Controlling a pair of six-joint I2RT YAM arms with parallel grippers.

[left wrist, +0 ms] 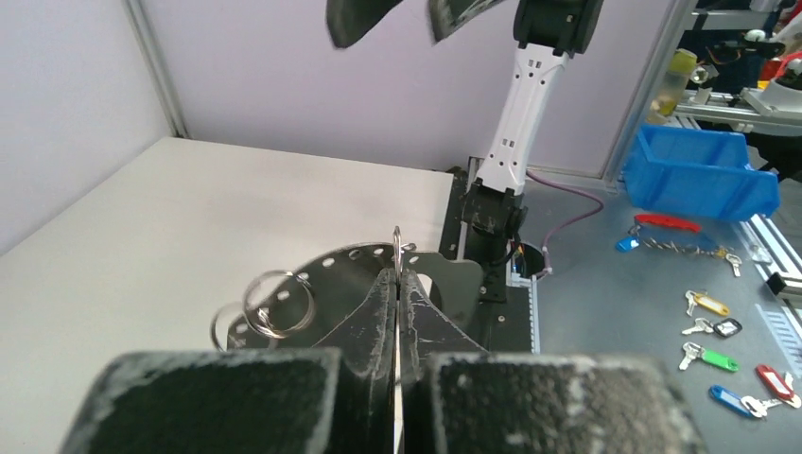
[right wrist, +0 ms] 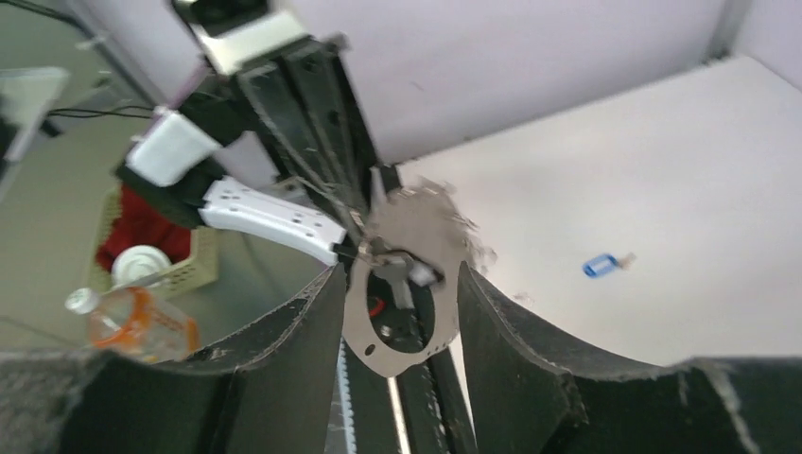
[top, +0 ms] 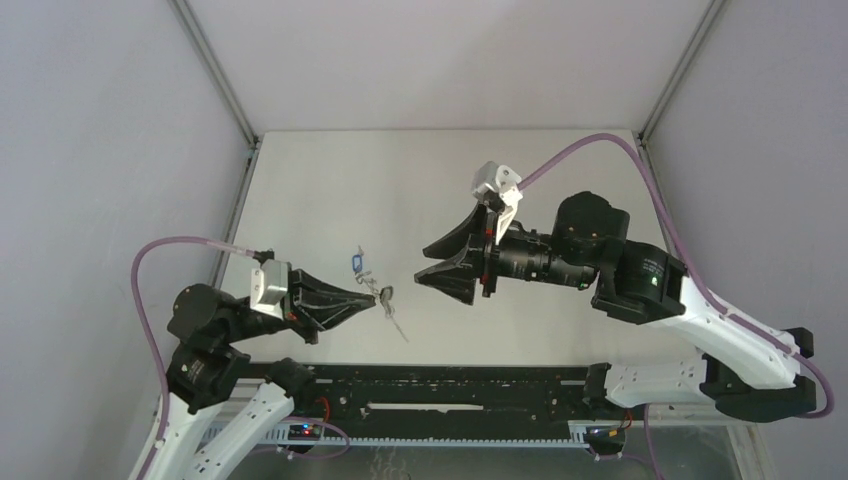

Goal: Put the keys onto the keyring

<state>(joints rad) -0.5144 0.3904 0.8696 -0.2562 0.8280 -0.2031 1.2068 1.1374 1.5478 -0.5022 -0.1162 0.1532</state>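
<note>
Pale grey tabletop (top: 300, 190): left hand (top: 374, 296) clamps flat perforated metal keyring (left wrist: 345, 274); right hand (top: 424, 264) gapes, empty.

Blue bin (left wrist: 705, 170) sits upright; bottle (right wrist: 137, 326) beside basket (right wrist: 200, 265).

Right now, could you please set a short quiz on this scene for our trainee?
1. True or false: the left gripper is shut on the keyring.
2. The right gripper is: A) shut on a key, B) open, C) out of view.
3. Fill in: the blue key lies on the ____.
Key: 1 true; 2 B; 3 table.
</note>
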